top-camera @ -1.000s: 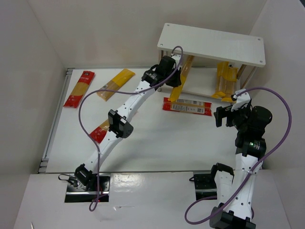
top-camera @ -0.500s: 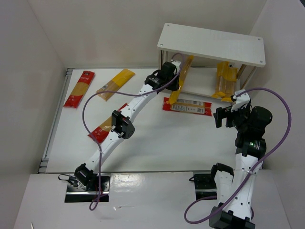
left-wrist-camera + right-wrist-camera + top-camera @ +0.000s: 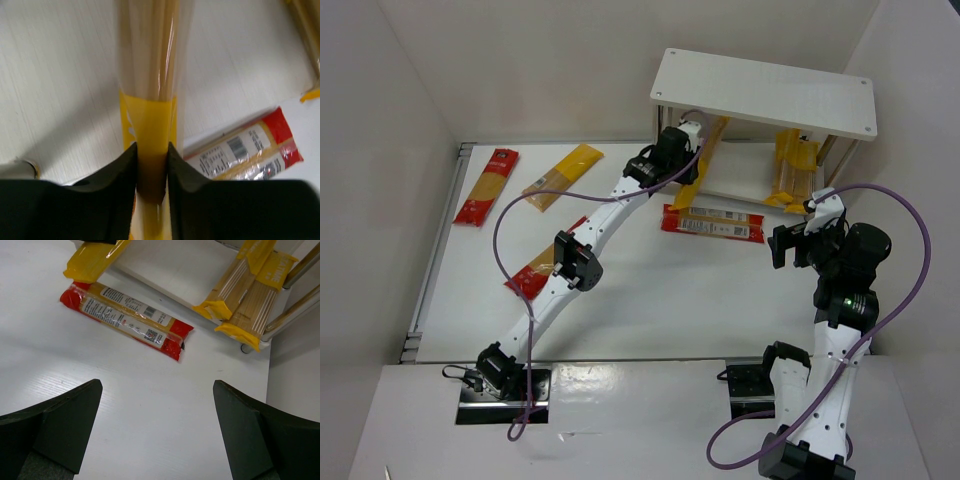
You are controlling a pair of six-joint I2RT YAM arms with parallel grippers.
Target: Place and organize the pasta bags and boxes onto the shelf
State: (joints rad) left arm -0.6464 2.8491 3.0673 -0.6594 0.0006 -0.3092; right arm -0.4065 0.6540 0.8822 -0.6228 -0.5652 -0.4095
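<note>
White tabletop (image 3: 650, 310), overhead view: the shelf (image 3: 765, 92) stands at 1 o'clock. The left gripper (image 3: 691, 158) holds a yellow pack (image 3: 687, 197) with its far end on the lower tier, where 2 yellow packs (image 3: 795, 170) lie toward 3 o'clock. 1 red pack (image 3: 712, 224) lies just before the shelf; 3 more packs (image 3: 563, 177) lie at 9 to 10 o'clock.

Left wrist view: both pads (image 3: 122, 167) press the pack's yellow end band. Judgement: light, slippery film, brittle strands; grip mid-length, not the limp end.

Right wrist view: the right gripper (image 3: 155, 430) stands wide and empty, the red pack at its 12 o'clock.
</note>
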